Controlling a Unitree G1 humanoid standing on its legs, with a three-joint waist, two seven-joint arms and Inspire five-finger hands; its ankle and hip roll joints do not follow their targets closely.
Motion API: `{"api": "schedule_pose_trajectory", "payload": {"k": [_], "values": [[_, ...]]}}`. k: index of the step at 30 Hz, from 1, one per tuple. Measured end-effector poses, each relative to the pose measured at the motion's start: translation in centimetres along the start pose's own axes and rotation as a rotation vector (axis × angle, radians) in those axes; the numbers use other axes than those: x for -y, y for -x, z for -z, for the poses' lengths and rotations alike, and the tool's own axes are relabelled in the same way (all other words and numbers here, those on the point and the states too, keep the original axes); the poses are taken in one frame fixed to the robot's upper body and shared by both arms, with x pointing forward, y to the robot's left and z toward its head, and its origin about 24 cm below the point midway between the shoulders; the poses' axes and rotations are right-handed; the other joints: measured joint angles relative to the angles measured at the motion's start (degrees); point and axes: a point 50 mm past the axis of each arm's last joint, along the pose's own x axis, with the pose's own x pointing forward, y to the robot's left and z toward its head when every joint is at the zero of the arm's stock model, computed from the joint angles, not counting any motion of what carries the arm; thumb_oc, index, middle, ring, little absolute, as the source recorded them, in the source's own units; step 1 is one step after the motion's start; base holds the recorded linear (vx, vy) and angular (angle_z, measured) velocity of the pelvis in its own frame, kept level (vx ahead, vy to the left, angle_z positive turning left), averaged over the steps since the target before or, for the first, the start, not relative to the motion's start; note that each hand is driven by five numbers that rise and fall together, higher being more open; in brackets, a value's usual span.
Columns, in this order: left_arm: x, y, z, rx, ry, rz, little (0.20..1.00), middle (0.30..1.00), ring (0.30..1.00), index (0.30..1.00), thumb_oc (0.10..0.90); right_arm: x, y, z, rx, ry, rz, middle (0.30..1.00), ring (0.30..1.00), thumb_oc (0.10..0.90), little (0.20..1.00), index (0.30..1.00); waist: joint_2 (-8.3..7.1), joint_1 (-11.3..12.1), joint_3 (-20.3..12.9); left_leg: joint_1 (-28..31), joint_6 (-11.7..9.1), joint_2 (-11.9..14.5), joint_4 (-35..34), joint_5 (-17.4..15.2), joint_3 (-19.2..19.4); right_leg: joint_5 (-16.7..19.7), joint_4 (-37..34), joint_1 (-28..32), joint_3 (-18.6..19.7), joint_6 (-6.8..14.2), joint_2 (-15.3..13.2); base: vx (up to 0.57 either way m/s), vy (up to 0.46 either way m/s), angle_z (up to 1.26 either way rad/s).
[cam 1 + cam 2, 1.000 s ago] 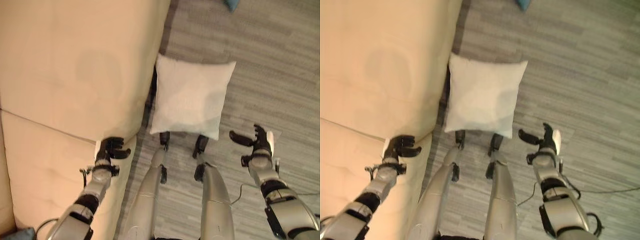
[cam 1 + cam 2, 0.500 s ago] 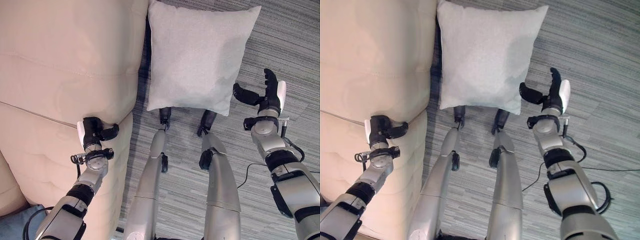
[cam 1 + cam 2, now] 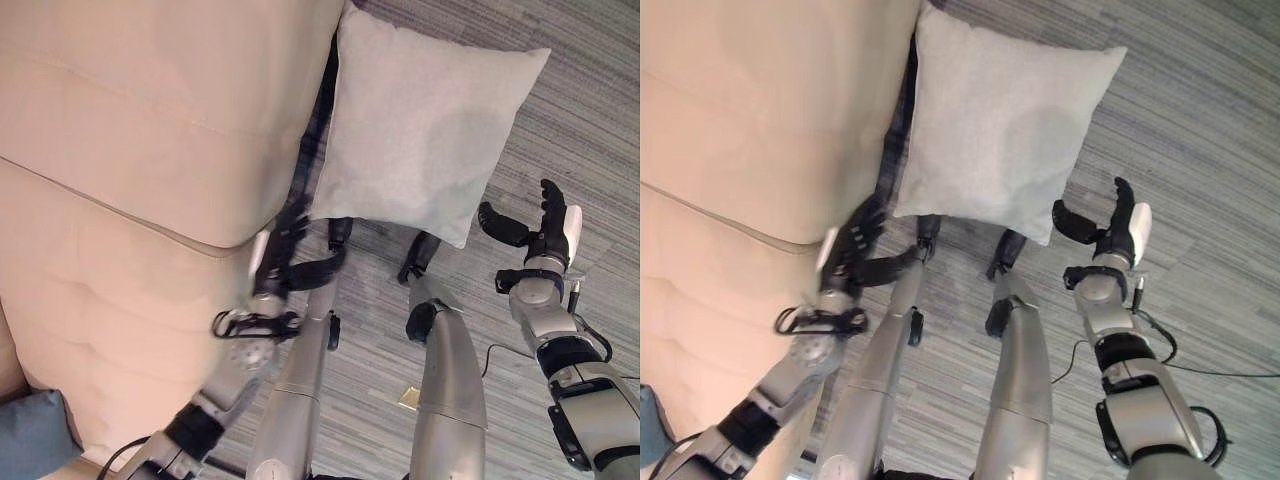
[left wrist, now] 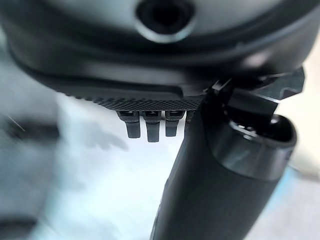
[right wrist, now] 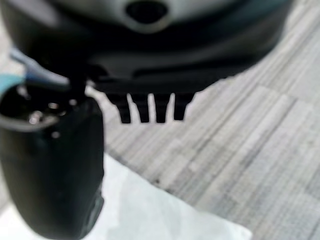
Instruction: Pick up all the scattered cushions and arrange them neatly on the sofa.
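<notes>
cushion (image 3: 430, 125), pale grey and square, is lying flat on the striped grey floor (image 3: 590, 120), its left edge just beside the base of the beige sofa (image 3: 150, 130) and one corner tucked up against it. i'm seeing both of my hands sitting at its near edge, one on either side. my left hand (image 3: 283, 262) is hanging at the cushion's near left corner, right by the sofa's front, with its fingers stretched out and the thumb reaching away from them; it is blurred in the head views, so i cannot tell whether the fingertips are touching the fabric. in the left wrist view the fingers (image 4: 150, 125) are standing straight in a row over a pale surface, holding nothing. my right hand (image 3: 1110, 235) is hovering over the floor near the cushion's near right corner, apart from it, fingers pointing down and forward and thumb spread wide, nothing in it. in the right wrist view its fingers (image 5: 150, 107) are showing straight above the floor, with the cushion's corner below the thumb. a blue cushion (image 3: 35, 435) is peeking in at the sofa's near end.
</notes>
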Motion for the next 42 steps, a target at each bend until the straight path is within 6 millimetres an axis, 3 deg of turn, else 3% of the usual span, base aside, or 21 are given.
{"api": "schedule_pose_trajectory", "payload": {"k": [2, 6, 11, 15, 22, 29, 34, 42], "values": [[1.4, -1.4, -1.4, 0.06, 0.027, 0.044, 0.9, 0.9, 0.9, 0.9, 0.8, -0.3, 0.0, -0.3, 0.008, 0.007, -0.012, 0.9, 0.9, 0.8, 0.9, 0.9, 0.01, -0.2, 0.0, 0.7, -0.1, 0.4, -0.2, 0.1, -0.5, 0.4, -0.1, 0.7, -0.1, -0.7, 0.7, -0.03, -0.071, -0.06], [2.0, -2.5, -1.5, 0.066, 0.002, 0.06, 0.9, 0.9, 0.9, 0.9, 0.8, -0.9, 0.0, -0.7, 0.023, 0.005, -0.029, 0.9, 0.9, 0.8, 0.9, 0.9, 0.17, -0.8, -0.1, 2.0, -0.5, 1.2, 0.1, 0.8, -0.6, 0.2, -0.8, 2.3, -0.3, -1.1, 1.5, -0.02, -0.037, -0.06], [3.2, -5.9, -1.0, 0.061, -0.172, 0.043, 0.9, 0.9, 0.9, 0.9, 0.8, -2.2, -0.2, -3.0, 0.089, -0.014, -0.06, 0.9, 0.9, 0.8, 0.9, 0.9, 0.16, -2.8, -0.1, 0.6, -0.5, 1.8, 0.0, 1.3, -0.8, 0.4, -2.2, 1.6, -1.0, -1.3, 2.2, -0.01, -0.013, -0.01], [3.0, -7.1, -1.5, 0.085, -0.22, -0.009, 0.9, 0.9, 0.9, 0.9, 0.8, -2.5, -0.8, -5.2, 0.145, -0.04, -0.053, 0.9, 0.9, 0.8, 0.9, 0.9, 0.11, -3.8, -0.1, -2.5, -0.5, 1.9, 0.1, 1.3, -0.7, 0.5, -2.3, -1.4, -0.9, -1.4, 2.4, 0.0, 0.016, -0.02], [-0.8, -8.8, -1.0, 0.041, -0.356, -0.161, 0.9, 0.9, 0.9, 0.9, 0.8, -2.6, -1.8, -9.9, 0.256, -0.1, -0.003, 0.9, 0.9, 0.8, 0.9, 0.9, -0.07, -5.2, 0.0, -8.4, -0.4, 2.3, 1.2, 1.3, -0.6, 0.8, -3.1, -6.8, -0.4, -1.8, 3.0, 0.01, 0.038, -0.03], [-4.3, -10.6, -4.5, 0.129, -0.433, -0.279, 0.9, 0.9, 0.9, 0.9, 0.8, -2.4, -2.3, -14.4, 0.352, -0.168, 0.036, 0.9, 0.9, 0.8, 0.9, 0.9, -0.33, -5.2, 0.0, -15.4, 0.2, 2.0, 3.7, 0.7, -0.5, 1.2, -1.9, -13.3, 0.1, -2.1, 2.8, 0.04, 0.066, 0.0], [-4.6, -11.5, -5.9, 0.167, -0.448, -0.318, 0.9, 0.9, 0.9, 0.9, 0.8, -1.8, -3.3, -15.7, 0.297, -0.216, 0.115, 0.9, 0.9, 0.8, 0.9, 0.9, -0.36, -4.9, 0.0, -20.2, 0.2, 1.3, 5.4, 0.1, -0.5, 1.3, -0.8, -17.8, 0.6, -1.9, 2.1, 0.04, 0.051, 0.02], [-4.6, -13.0, -8.3, 0.219, -0.448, -0.351, 0.9, 0.9, 0.9, 0.9, 0.8, -2.5, -3.1, -17.5, 0.325, -0.237, 0.085, 0.9, 0.9, 0.8, 0.9, 0.9, -0.35, -4.8, 0.0, -25.8, 0.6, 0.3, 8.5, -0.9, -0.5, 1.2, 0.1, -22.1, 0.7, -1.6, 1.3, 0.04, 0.045, 0.02]]}}
